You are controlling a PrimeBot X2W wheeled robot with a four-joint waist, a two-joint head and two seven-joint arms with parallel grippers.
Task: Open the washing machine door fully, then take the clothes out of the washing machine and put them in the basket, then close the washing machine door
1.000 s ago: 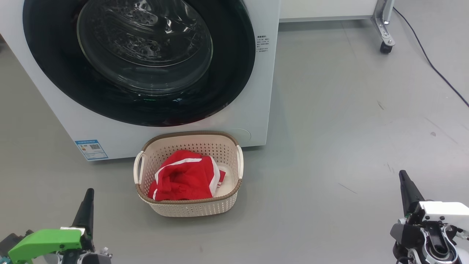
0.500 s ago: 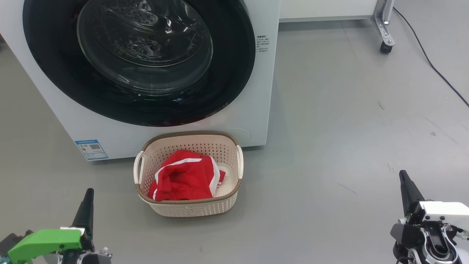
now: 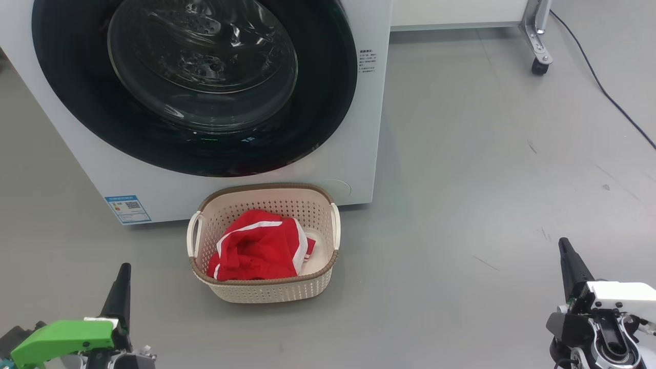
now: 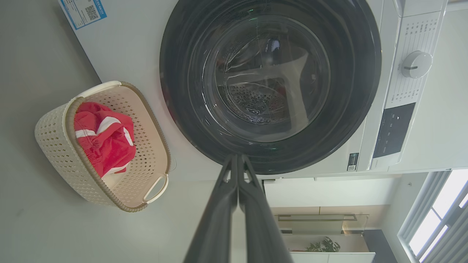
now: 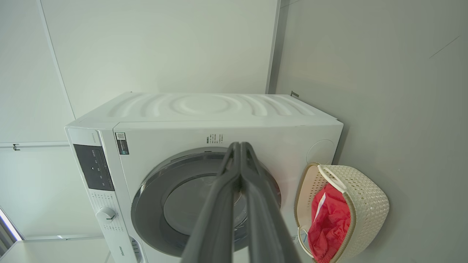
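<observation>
Left gripper (image 3: 124, 267) and right gripper (image 3: 562, 242) are pressed shut and empty, well back from the big white front-loading washing machine (image 3: 359, 169). Its round, glossy black-rimmed glass door (image 3: 328, 102) is closed. Just before the machine, the cream perforated plastic basket (image 3: 266, 292) holds the red, white-striped clothes (image 3: 256, 251). The machine's blue QR-code label (image 3: 128, 208) and printed text sticker (image 3: 367, 61) are too small to read.

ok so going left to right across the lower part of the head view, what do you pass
left gripper → basket with the clothes in it → right gripper
</observation>
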